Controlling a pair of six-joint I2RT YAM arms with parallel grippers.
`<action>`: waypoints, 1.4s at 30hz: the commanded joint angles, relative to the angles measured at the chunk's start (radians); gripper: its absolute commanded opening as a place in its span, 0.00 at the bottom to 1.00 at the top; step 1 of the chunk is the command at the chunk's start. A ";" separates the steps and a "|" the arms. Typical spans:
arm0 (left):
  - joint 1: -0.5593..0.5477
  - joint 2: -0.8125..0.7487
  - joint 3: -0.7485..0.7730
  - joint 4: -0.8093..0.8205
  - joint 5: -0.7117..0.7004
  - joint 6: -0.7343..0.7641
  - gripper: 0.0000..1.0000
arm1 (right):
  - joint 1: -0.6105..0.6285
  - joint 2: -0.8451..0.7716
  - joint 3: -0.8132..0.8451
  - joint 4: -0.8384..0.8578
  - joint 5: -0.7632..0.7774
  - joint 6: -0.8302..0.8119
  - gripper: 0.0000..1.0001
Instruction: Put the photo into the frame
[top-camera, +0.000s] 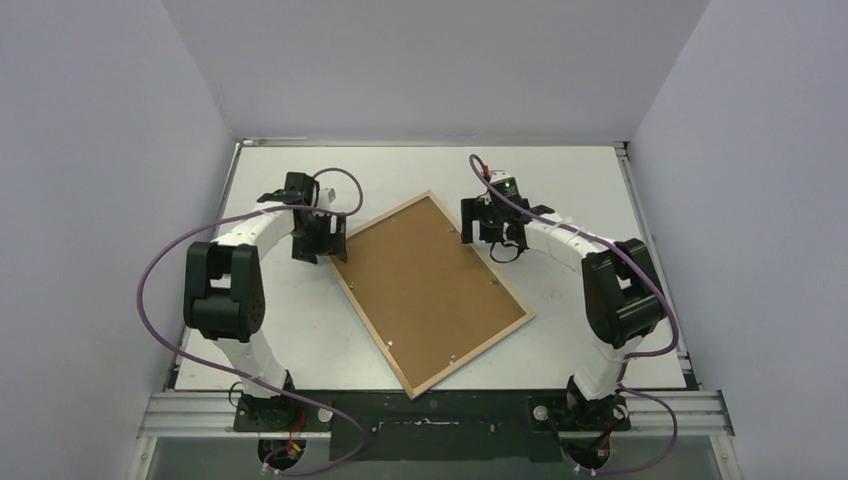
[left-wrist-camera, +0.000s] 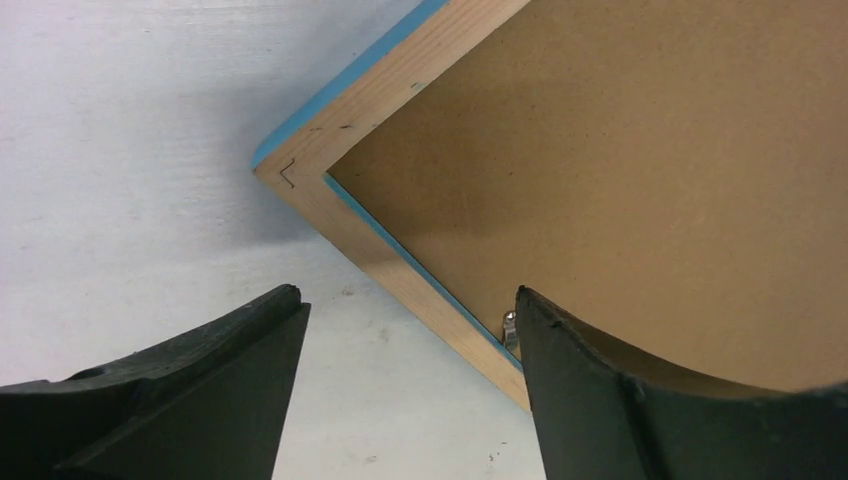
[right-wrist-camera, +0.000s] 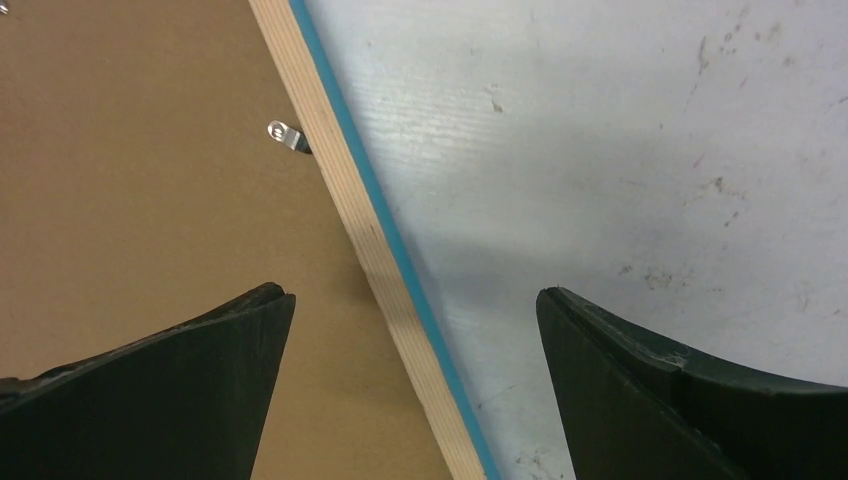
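Frame (top-camera: 472, 358) lies face down, slanted across mid-table (top-camera: 280, 330).
Your left gripper (left-wrist-camera: 405, 300) straddles its left corner edge and your right gripper (right-wrist-camera: 415, 295) its far-right edge, both agape; backing board (top-camera: 425, 290) fills it.

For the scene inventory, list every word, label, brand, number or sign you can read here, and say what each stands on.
Readable text: none in any view.
frame, wooden back up: no label or print. The small dark angled mark at its corner is not a character.
backing board: plain brown, no writing.
table: only scuffs and specks.
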 joint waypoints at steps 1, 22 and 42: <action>-0.029 0.048 0.086 0.036 0.016 -0.066 0.69 | -0.005 0.002 -0.029 0.016 -0.013 0.005 0.96; -0.041 0.042 0.006 0.026 -0.112 -0.148 0.71 | -0.010 0.025 -0.146 0.094 -0.101 0.088 0.88; -0.029 0.284 0.296 0.057 -0.115 -0.132 0.21 | 0.012 -0.069 -0.296 0.169 -0.231 0.186 0.83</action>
